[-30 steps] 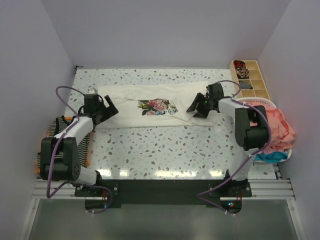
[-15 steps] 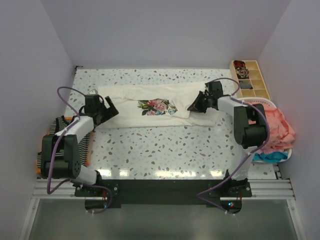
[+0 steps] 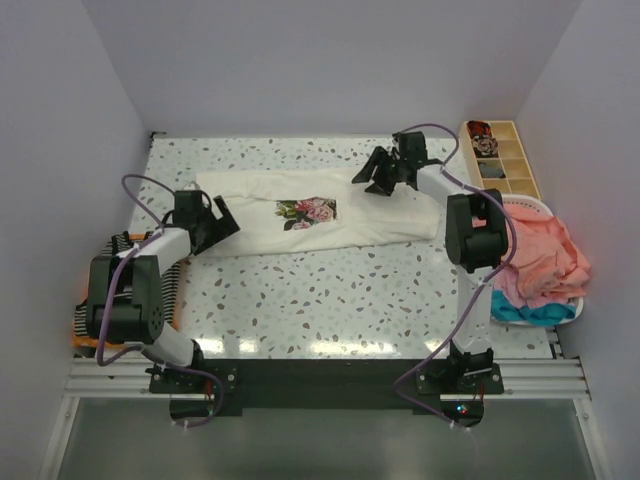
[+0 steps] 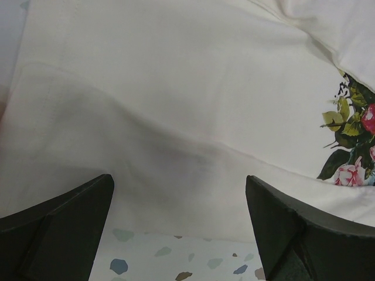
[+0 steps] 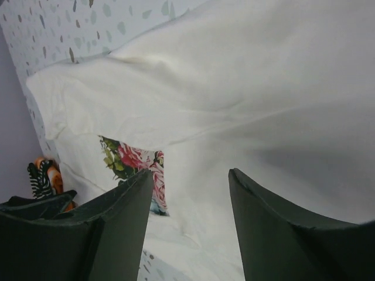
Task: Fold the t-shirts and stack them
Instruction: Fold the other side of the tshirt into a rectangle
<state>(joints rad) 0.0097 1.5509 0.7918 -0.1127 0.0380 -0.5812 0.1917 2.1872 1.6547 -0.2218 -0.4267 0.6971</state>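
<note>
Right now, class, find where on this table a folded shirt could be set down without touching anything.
The widest bare patch of the table lies between the cream shirt and the arm bases. A narrow strip runs behind the shirt. Crowded: the striped shirt left, the basket and tray right.

I can read no words and no numbers anywhere. The cream t-shirt (image 3: 255, 200) has a rose picture (image 3: 307, 212) on its chest, pink flowers with green leaves, but no letters. In the far box of the wooden tray (image 3: 524, 160) sits a red and black thing (image 3: 480, 131), too small for me to read.
</note>
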